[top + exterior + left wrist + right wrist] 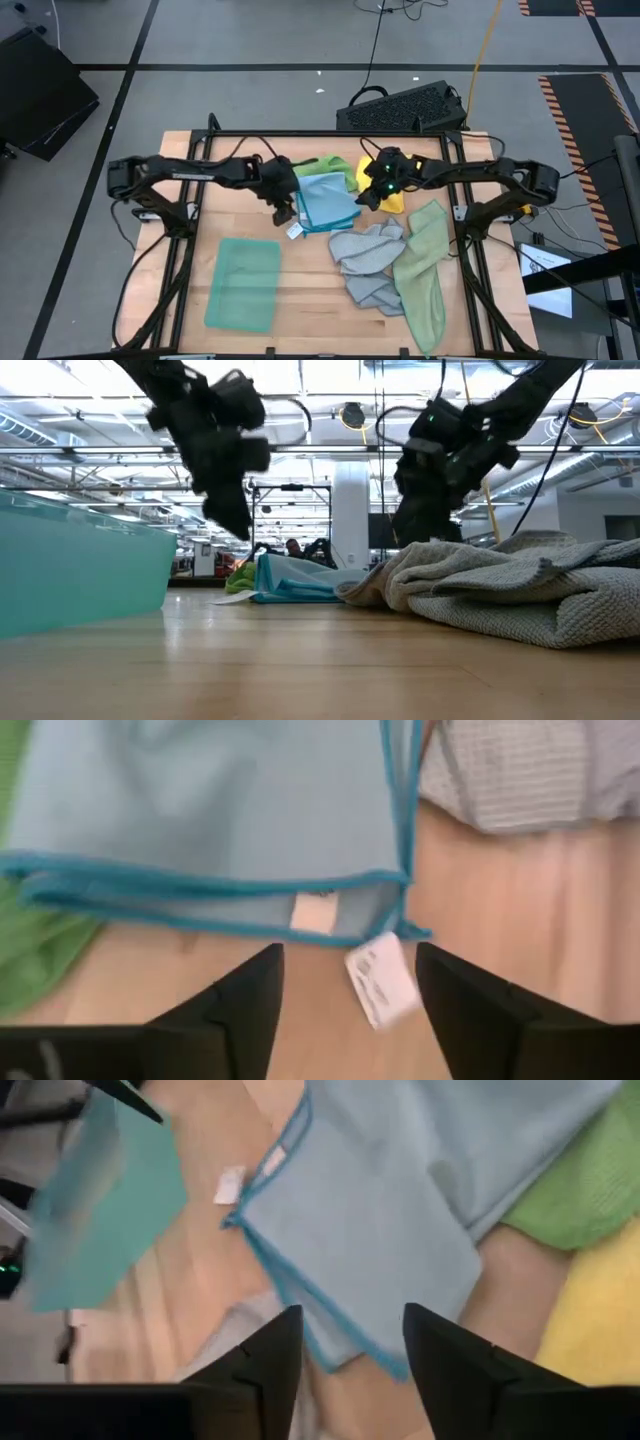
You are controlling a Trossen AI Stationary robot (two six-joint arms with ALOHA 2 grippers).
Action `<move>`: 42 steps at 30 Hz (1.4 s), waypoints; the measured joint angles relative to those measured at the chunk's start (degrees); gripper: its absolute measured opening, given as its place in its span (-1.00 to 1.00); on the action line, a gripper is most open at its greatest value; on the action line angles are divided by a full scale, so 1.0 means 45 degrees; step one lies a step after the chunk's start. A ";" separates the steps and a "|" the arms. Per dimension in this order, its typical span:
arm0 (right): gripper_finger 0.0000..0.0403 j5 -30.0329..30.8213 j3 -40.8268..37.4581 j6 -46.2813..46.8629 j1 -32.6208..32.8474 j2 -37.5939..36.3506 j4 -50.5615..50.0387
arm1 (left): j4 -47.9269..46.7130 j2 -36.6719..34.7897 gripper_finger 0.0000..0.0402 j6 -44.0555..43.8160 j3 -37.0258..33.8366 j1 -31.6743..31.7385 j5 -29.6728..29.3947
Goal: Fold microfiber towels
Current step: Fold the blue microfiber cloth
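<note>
Landmark: light blue towel [326, 203], folded on the surface [310, 300].
Left pincer [348, 990]: spread, empty, at its tagged corner.
Right pincer [352, 1342]: spread, empty, above its opposite edge.
Detail: white tag [380, 978].

A black case [400, 106] lies beyond the wooden table [310, 300].

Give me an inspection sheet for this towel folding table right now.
Surface: wooden table, bare at the front middle.
Job's things: teal plastic bin; light blue towel folded, on the bright green towel; yellow towel; grey towel and sage towel crumpled.
Clutter: nothing seen.
Grippers: left pincer and right pincer open, empty, over the blue towel.
Cables: yellow cable on the floor.
Surroundings: black case behind the table.
</note>
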 joint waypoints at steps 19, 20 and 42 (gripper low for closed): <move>-0.15 0.4337 0.0016 0.3901 0.1840 -0.4307 -0.3116 | -0.3458 -0.2468 0.25 -0.3311 0.1830 0.0027 -0.1812; -0.15 0.4345 0.0015 0.3954 0.1882 -0.4307 -0.3098 | -0.3636 -0.2458 0.25 -0.3123 0.1830 0.0029 -0.1815; -0.15 0.7355 0.1457 0.7876 0.5703 -0.4294 -0.3621 | -0.3787 -0.2462 0.25 -0.3799 0.1830 -0.0369 -0.2437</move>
